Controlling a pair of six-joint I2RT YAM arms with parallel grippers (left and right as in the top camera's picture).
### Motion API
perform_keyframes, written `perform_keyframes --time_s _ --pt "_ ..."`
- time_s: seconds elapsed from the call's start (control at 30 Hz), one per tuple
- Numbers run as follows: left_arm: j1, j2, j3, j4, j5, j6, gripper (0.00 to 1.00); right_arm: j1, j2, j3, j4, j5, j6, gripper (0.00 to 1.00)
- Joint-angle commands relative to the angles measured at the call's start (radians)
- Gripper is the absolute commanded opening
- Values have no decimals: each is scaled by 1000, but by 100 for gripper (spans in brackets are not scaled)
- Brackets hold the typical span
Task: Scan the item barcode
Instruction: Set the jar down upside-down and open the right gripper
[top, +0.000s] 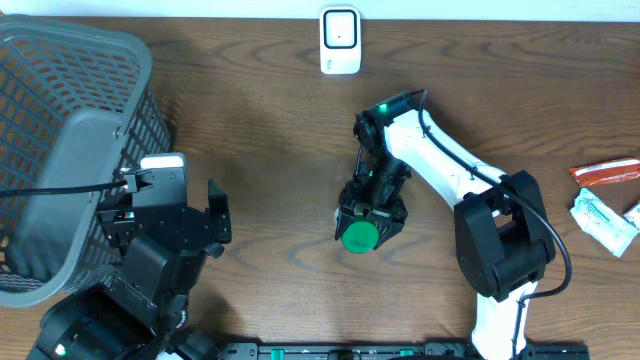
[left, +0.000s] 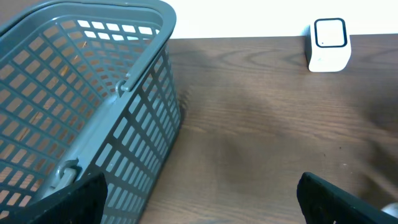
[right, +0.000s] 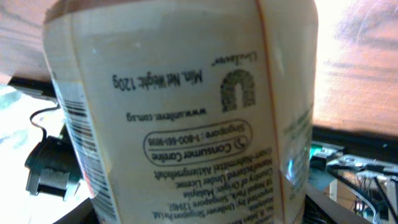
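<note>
Jar (top: 360, 237), green-lidded, cream label, one unit: held clear of the table (top: 270, 130) near its middle, in the right end effector (top: 370, 213), whose jaws stand partly apart and closed on the jar's body, lid pointing toward the near edge. Step in hand, by judgement: item is picked up and being carried or turned for presentation; scan not yet made. Scanner (top: 340, 40), small white unit, stands at the far edge, well apart from the jar. Barcode (right: 74, 124): in the right wrist view it shows only as a sliver of bars wrapping round the left curve of the label, most of it turned out of sight; which way it faces relative to the scanner cannot be told. Next move probably calls for rolling the jar so the bars face the scanner window, then setting it down and letting go. Left end effector (top: 216, 214): jaws fully apart, holding nothing, beside the grey basket (top: 60, 60) at the left. Basket contents are not clear from either view. Red packet (top: 605, 172) and pale packets (top: 600, 215) lie at the far right, partly cut off by the frame; their print is too small to read. Label text in the wrist view reads upside down, lower lines blurred.
</note>
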Motion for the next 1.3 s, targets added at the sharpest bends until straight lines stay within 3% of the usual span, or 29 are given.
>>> perform_keyframes --time_s 0.0,0.33,0.63,0.67,0.83,1.2,1.27 --pt "3 -3 6 -2 -12 -5 98 -10 4 19 -21 -60 -16 57" --pt "3 -3 6 -2 -12 -5 98 -10 6 -56 -109 -63 -55 58" --pt "3 -3 6 -2 -12 -5 98 -20 48 -174 -121 -205 -212 55" --pt "3 -3 6 -2 -12 -5 98 -21 57 -174 -121 -238 -232 58" --pt "3 -3 6 -2 -12 -4 98 -22 74 -174 -121 -224 -234 67" --pt "3 -3 6 -2 -12 -4 98 -23 225 -174 -103 -187 -229 61" --pt "3 -3 6 -2 -12 -5 98 -25 246 -174 -102 -180 -242 66"
